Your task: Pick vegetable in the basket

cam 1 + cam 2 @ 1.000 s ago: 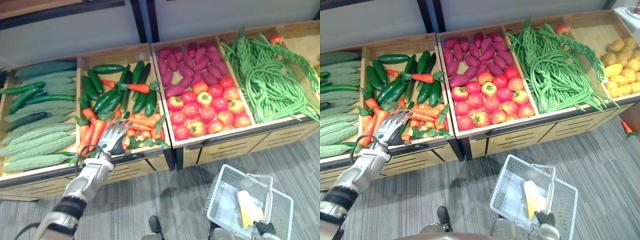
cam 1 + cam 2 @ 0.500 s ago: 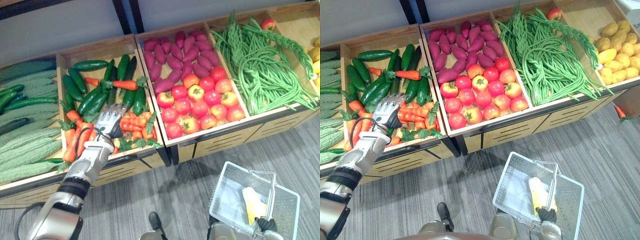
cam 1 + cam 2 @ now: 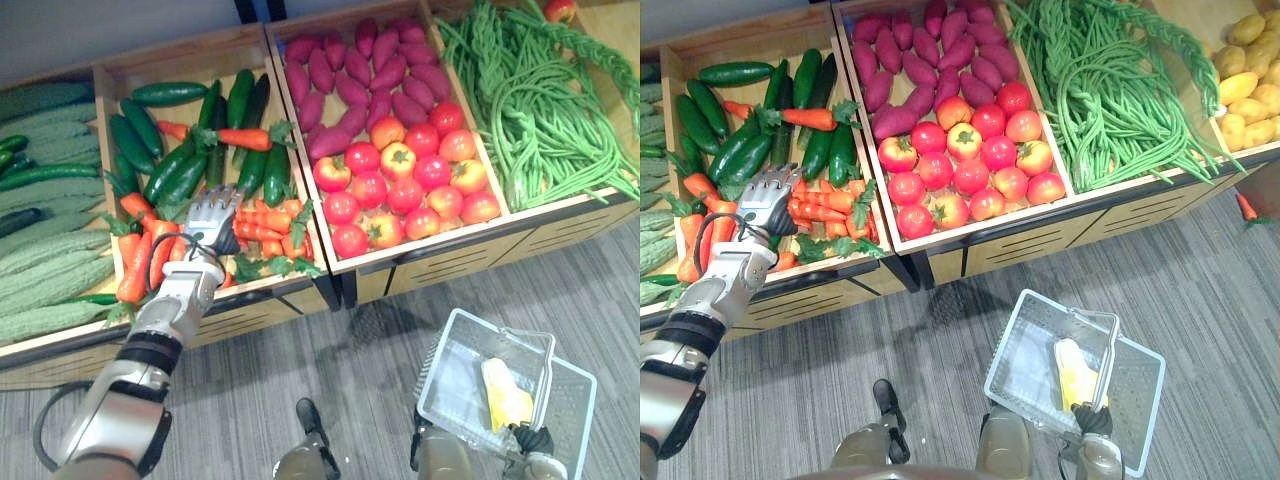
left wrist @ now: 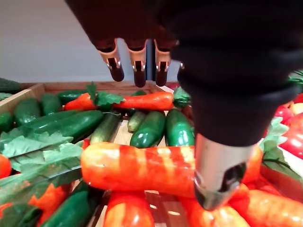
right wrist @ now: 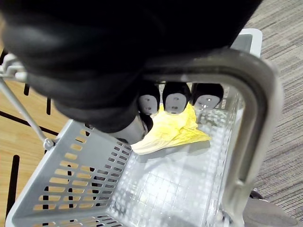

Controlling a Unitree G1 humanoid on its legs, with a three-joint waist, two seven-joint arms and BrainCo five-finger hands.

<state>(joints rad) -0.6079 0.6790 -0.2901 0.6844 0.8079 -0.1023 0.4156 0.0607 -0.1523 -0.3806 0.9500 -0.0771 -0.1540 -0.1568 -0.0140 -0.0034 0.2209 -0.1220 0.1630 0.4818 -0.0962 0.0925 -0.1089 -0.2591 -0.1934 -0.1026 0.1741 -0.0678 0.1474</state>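
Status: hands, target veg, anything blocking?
Left hand open over carrots, nothing gripped. Right hand shut on basket handle; yellow vegetable in basket. Nothing between hand and carrots.

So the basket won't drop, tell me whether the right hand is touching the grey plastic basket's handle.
Touching. The right wrist view shows fingers of the right hand curled round the handle of the grey plastic basket.

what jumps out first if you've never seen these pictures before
The bright produce: red tomatoes in the middle, long green beans to their right, and orange carrots piled to their left. The left hand hovers open right over those carrots. At the lower right, the right hand grips the handle of a white basket with one yellow vegetable inside.
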